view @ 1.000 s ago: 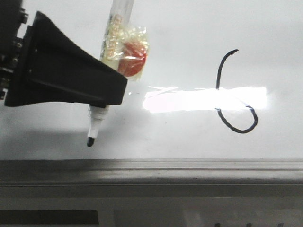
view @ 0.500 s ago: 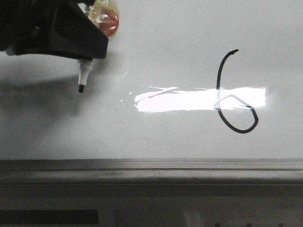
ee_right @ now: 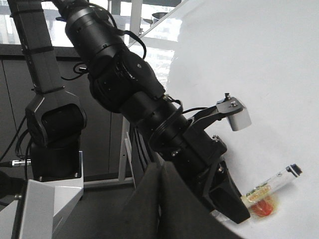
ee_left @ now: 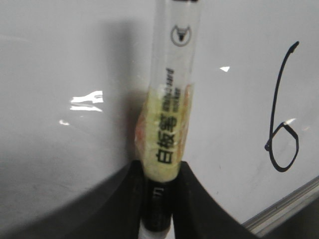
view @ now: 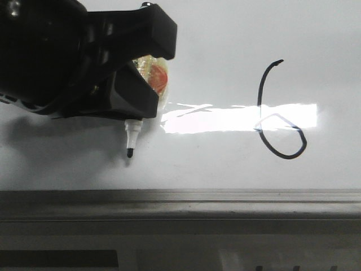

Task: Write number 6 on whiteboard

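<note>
I had the left gripper [view: 131, 116] clamped tight on the marker [ee_left: 169, 119], low on its barrel beside the taped label; it looked light, stiff and slick, so I judged that hold sound. Its long axis ran along the whiteboard [view: 225, 34], tip [view: 130, 152] toward the framed near edge. The number 6 [view: 280, 113] stood near the board's right side, stem upward, loop toward that edge. My right claw's fingers [ee_right: 159, 199] looked pressed together, empty.

Left arm [ee_right: 149, 114]: matte black cylindrical joints, black cables looped alongside, small grey wrist camera block [ee_right: 235, 113]; left gripper [view: 132, 107]: black wedge-shaped plastic fingers
</note>
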### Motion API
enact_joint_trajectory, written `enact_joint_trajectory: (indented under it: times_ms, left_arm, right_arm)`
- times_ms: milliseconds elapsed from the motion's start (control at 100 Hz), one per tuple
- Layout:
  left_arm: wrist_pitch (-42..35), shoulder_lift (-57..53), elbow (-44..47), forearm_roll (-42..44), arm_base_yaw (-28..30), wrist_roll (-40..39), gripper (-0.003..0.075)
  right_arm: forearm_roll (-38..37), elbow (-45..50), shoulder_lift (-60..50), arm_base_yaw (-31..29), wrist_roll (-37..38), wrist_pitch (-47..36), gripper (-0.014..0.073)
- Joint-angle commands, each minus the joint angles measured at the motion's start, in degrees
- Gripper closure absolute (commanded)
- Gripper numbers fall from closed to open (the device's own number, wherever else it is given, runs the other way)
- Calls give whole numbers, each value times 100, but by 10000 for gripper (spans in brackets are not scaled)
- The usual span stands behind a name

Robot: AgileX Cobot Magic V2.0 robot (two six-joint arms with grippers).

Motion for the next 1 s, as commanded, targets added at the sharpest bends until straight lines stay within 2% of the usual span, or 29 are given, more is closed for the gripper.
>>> enact_joint_trajectory:
  times_ms: [0, 530, 770, 990]
  left_arm:
    - [-770, 87, -88, -155, 48, -70, 741]
    - [-1295, 136, -88, -126, 48, -76, 734]
    - [-1327, 136, -88, -126, 48, -76, 546]
    - [-1352, 136, -88, -126, 48, -76, 502]
  right_arm:
    - [49, -196, -10, -13, -38, -407, 653]
    - [49, -196, -10, -13, -38, -407, 653]
    - [49, -196, -10, -13, -38, -407, 653]
    - [49, -196, -10, -13, -38, -407, 653]
